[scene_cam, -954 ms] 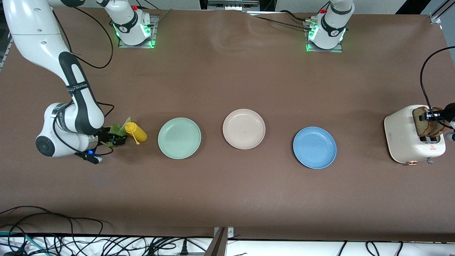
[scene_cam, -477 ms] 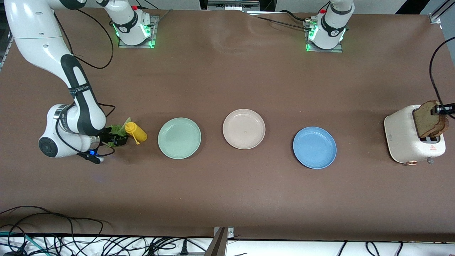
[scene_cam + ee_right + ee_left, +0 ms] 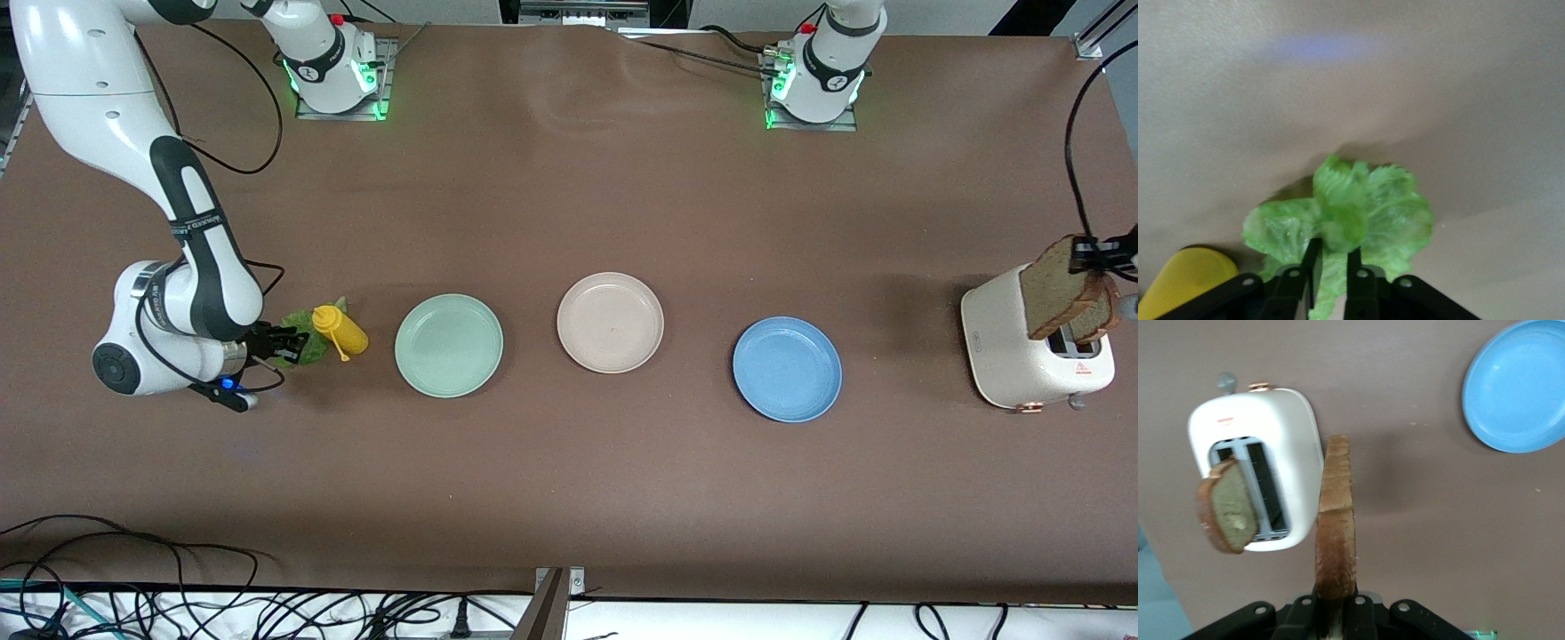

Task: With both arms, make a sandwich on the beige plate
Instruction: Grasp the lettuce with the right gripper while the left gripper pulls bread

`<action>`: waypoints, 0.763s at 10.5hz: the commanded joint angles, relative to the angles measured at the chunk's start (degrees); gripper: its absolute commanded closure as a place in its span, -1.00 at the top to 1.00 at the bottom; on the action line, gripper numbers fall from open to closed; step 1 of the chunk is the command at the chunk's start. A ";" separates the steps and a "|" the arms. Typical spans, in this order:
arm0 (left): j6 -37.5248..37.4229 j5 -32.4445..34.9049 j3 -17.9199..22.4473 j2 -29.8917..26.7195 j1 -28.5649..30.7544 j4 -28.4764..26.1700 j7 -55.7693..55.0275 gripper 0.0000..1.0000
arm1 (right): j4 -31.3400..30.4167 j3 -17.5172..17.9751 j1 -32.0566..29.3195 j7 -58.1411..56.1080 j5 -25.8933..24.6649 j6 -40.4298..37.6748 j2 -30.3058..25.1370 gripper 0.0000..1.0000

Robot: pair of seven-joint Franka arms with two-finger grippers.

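Observation:
My left gripper [image 3: 1099,258] is shut on a brown bread slice [image 3: 1052,288] and holds it upright just above the white toaster [image 3: 1009,347]. The left wrist view shows that slice [image 3: 1336,513] edge-on between the gripper's [image 3: 1336,597] fingers. A second slice [image 3: 1100,322] still stands tilted in the toaster slot [image 3: 1225,513]. My right gripper [image 3: 277,341] is low at the table, closing on a ruffled green lettuce leaf [image 3: 307,345]. In the right wrist view the leaf [image 3: 1385,207] lies between the gripper's still-open fingers. The beige plate [image 3: 610,322] lies bare mid-table.
A yellow squeeze bottle [image 3: 340,330] lies right beside the lettuce [image 3: 1185,283]. A mint green plate [image 3: 449,345] and a blue plate [image 3: 787,369] flank the beige one. Cables run along the table edge nearest the front camera.
The left gripper has lifted the bread slice up out of the toaster. The right gripper's fingers are closing on the lettuce leaf, which has shifted slightly.

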 commanded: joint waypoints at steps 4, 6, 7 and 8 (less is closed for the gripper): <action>-3.50 -18.81 -8.34 4.81 -5.51 -0.34 -3.54 -1.00 | 13.03 -0.16 -0.18 -0.85 -2.26 -17.60 -0.05 -1.00; -0.18 -26.48 -8.25 9.73 -11.14 0.27 -8.54 -1.00 | 15.50 -0.25 -0.27 -4.87 -3.86 -21.91 -1.44 -1.00; 3.15 -28.77 -8.25 10.45 -13.16 0.19 -9.79 -1.00 | 15.59 -0.34 -0.62 -6.03 -4.03 -22.62 -2.50 -1.00; 5.10 -31.15 -8.25 11.85 -15.53 0.27 -9.80 -1.00 | 15.68 -0.34 -0.62 -6.91 -4.30 -23.15 -3.90 -1.00</action>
